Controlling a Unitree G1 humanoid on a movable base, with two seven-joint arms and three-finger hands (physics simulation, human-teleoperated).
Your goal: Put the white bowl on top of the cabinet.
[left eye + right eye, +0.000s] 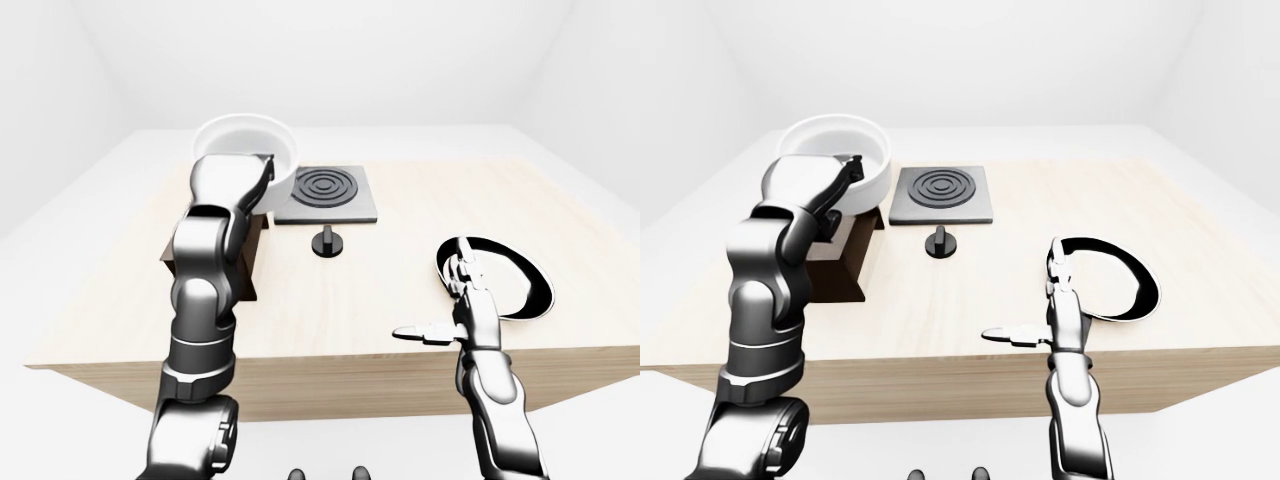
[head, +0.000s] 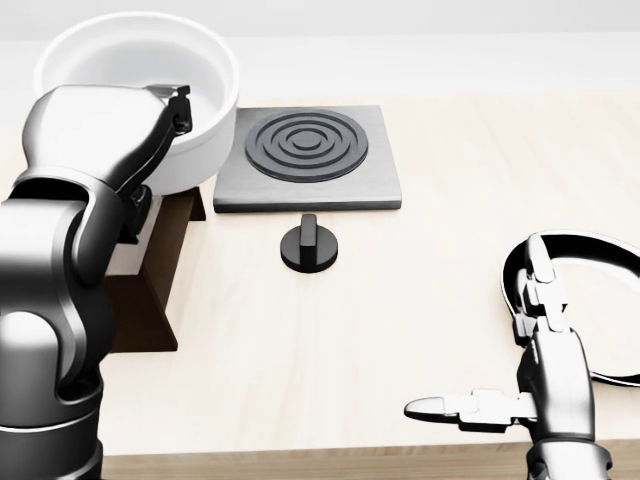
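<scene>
Bowl held over the cabinet

The left hand (image 2: pixel 150 125) grips the bowl (image 2: pixel 140 70) by its rim, directly above the cabinet (image 2: pixel 160 260) (mostly hidden); the right hand (image 2: pixel 520 385) idles, fingers spread.

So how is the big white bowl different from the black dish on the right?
The round white bowl is white inside and out; the black-rimmed round dish has a dark rim around a white middle. The bowl is deep with tall sides, the dish shallow and flat. The bowl is held up by the left hand above the dark brown wooden cabinet; the dish rests on the light wooden table. Both are round.
</scene>
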